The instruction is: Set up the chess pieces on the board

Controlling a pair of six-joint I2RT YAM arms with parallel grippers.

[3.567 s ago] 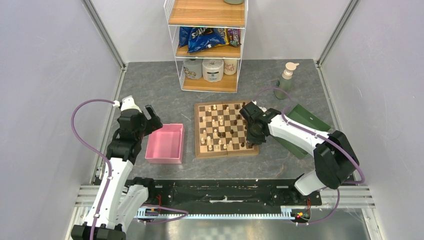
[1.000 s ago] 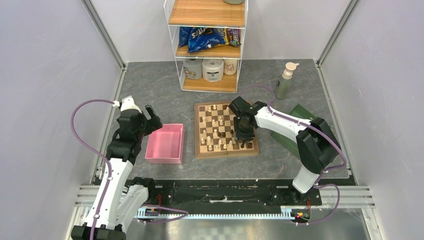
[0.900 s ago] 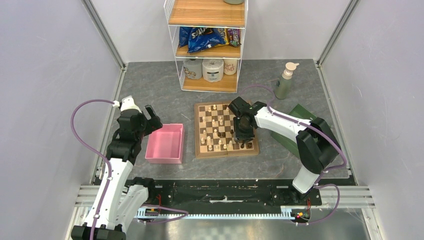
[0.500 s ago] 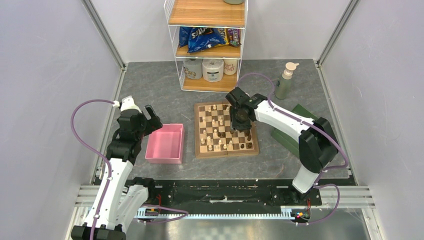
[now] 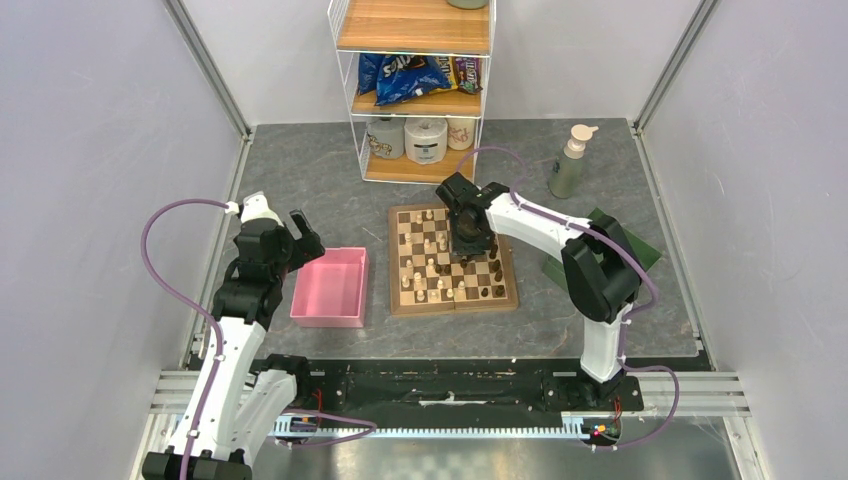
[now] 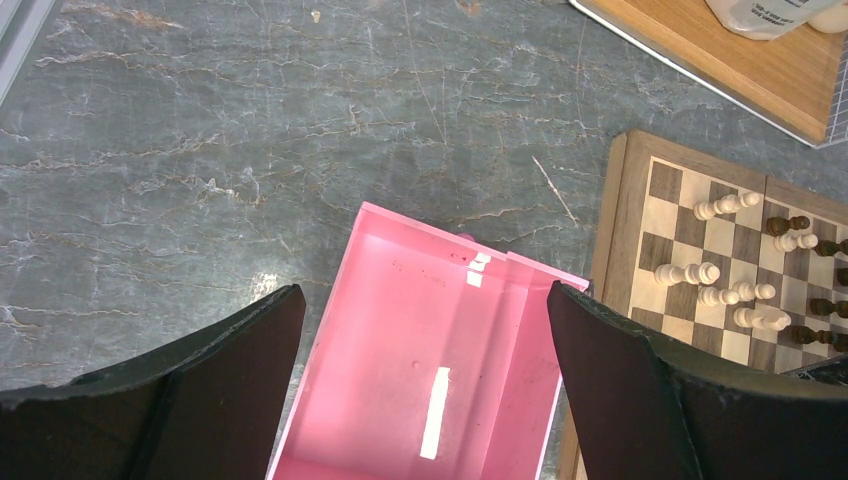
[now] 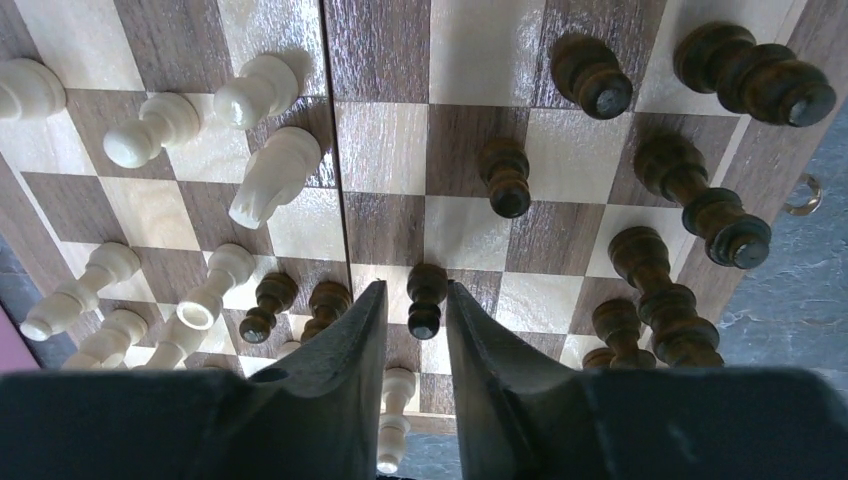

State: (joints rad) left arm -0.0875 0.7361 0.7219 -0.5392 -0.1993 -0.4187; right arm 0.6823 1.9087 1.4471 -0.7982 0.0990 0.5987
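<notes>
The board (image 7: 385,150) is lying mid-table, just right of the pink tray (image 6: 430,330). The chess pieces (image 7: 270,180) are standing scattered over its squares, cream ones mostly leftward and dark ones rightward. A dark pawn (image 7: 427,298) is showing between the narrowed jaws of the right gripper (image 7: 415,287), which is hanging over the board's far half (whether the jaws are actually pinching the pawn, I cannot tell). The left gripper (image 6: 422,295) is hovering above the pink tray, jaws spread wide and holding nothing.
</notes>
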